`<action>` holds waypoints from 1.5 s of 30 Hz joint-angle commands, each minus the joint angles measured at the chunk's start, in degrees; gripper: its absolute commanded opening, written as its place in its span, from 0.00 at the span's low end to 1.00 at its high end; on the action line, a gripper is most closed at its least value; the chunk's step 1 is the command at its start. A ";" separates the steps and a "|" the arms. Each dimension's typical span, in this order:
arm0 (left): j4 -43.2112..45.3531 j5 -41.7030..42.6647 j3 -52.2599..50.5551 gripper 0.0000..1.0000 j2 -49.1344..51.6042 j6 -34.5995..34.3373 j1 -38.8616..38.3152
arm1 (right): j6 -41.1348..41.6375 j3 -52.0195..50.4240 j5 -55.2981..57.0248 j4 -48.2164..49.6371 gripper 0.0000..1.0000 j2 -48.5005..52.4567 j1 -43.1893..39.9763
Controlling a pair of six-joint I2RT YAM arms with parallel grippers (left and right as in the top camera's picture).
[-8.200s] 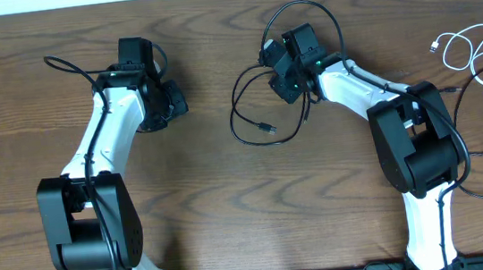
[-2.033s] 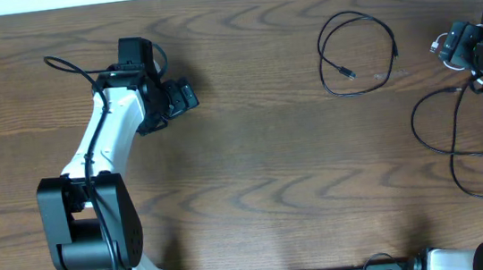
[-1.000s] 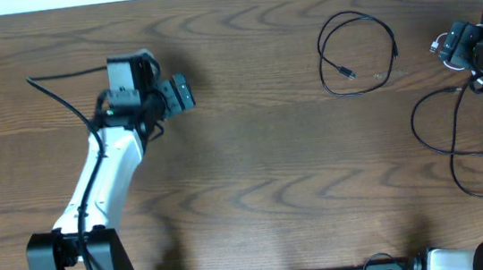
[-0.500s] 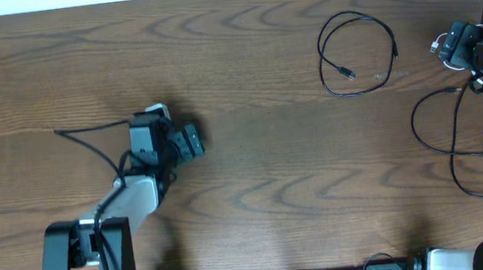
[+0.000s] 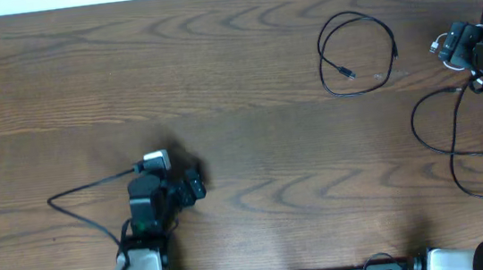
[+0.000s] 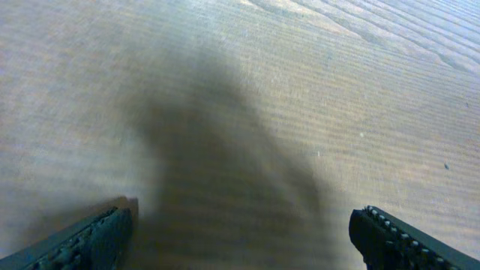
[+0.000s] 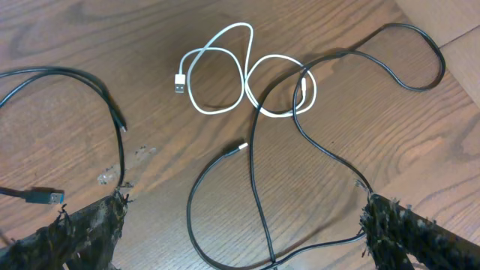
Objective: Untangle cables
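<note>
Lower the right tool (image 7: pixel 244 236), wide open and empty, onto the white cable (image 7: pixel 180 81) beneath it, pinching a stretch away from the crossing, then draw it free of the black cable (image 7: pixel 234 150) looped through it. Count 3 cables: 2 black, 1 white, the second black cable (image 5: pixel 348 74) lying apart on the surface (image 5: pixel 245 81); 2 tools, the left tool (image 5: pixel 189 187) likewise open, empty.

**Left clear, right crossed by cables**

Ahead of and between the left jaws the surface (image 6: pixel 300 90) is bare wood, with nothing in the way. Ahead of the wide-open right jaws lies a looped white cable (image 7: pixel 246 71). A long black cable (image 7: pixel 255 187) threads through that loop, trails back between the jaws and reaches one jaw tip. A second black cable (image 7: pixel 64 70) curves in to the opposite tip, with bare wood between the two.
</note>
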 commanded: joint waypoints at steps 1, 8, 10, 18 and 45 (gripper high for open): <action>0.20 -1.25 -3.74 0.98 -4.94 0.57 -0.09 | 0.81 -0.22 0.07 -0.07 0.99 0.24 -0.46; -13.84 -1.46 -4.15 0.98 -19.23 0.61 -0.09 | 0.81 -0.22 0.09 -0.07 0.99 0.24 -0.46; -21.46 -1.68 -4.15 0.98 -26.73 0.61 -0.09 | 0.81 -0.22 0.07 -0.07 0.99 0.24 -0.46; -33.14 -3.10 -4.15 0.98 -52.52 4.92 -0.13 | 0.81 -0.22 0.07 -0.07 0.99 0.24 -0.46; -32.87 -0.33 -4.13 0.98 -67.32 13.03 -0.13 | 0.81 -0.22 0.09 -0.07 0.99 0.24 -0.46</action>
